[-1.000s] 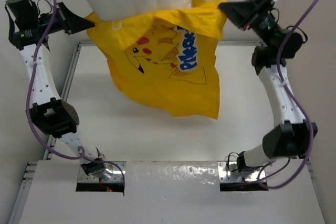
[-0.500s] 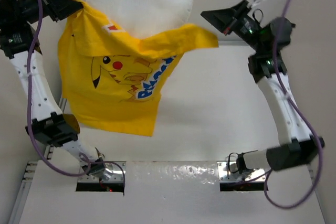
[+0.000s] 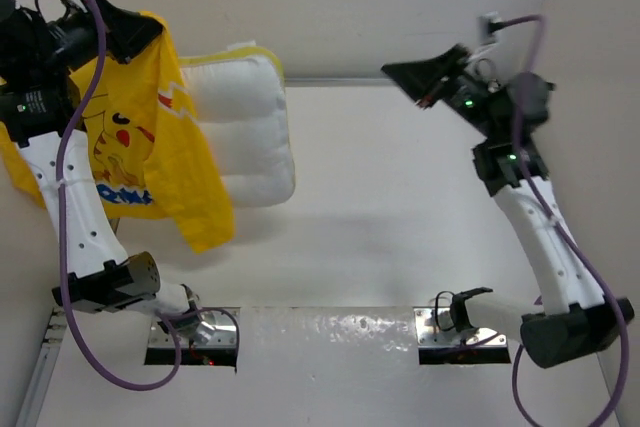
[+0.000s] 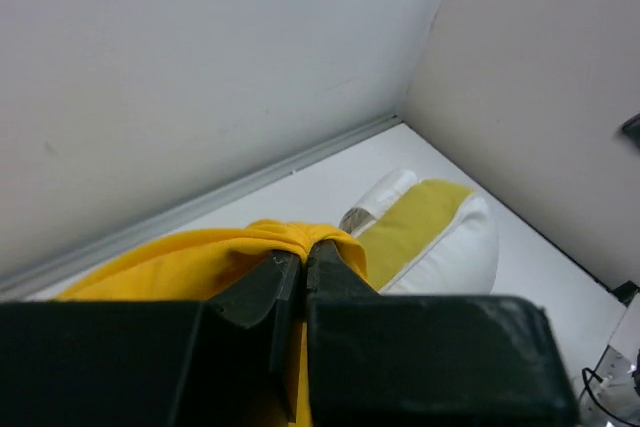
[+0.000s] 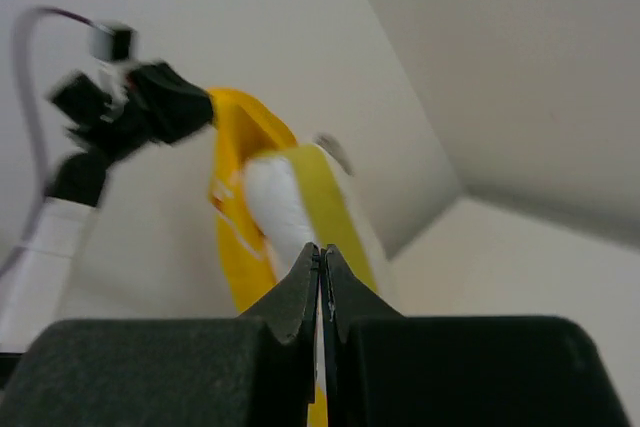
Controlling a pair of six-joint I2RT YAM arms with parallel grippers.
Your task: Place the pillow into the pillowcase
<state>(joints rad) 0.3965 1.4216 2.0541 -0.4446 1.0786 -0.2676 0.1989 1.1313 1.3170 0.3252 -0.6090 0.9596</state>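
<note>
1. Because the pillow [image 3: 245,132] is fat and puffy, it looks soft and light, and it will likely squash and bend when it is pinched. A corner or the edge seam looks like the best place to take hold.
2. The pillow is creamy white with round corners. In the left wrist view a yellowish strip runs along its side.
3. It sits in the upper left of the top view. Its left edge is hidden by yellow cloth, so I cannot tell if any of it is inside.
4. The pillowcase [image 3: 150,147] is thin, floppy and bright yellow, with a cartoon face and blue letters. It hangs down at the far left of the frame, and it will likely fold and slip easily.
5. The left gripper [image 4: 303,252] is at the top left, pinched tight on a bunched fold of the pillowcase.
6. The right gripper [image 3: 392,71] is at the upper right, well apart from the pillow. Its fingers are closed together with nothing between them.
7. The white table [image 3: 400,207] fills the middle of the frame.
</note>
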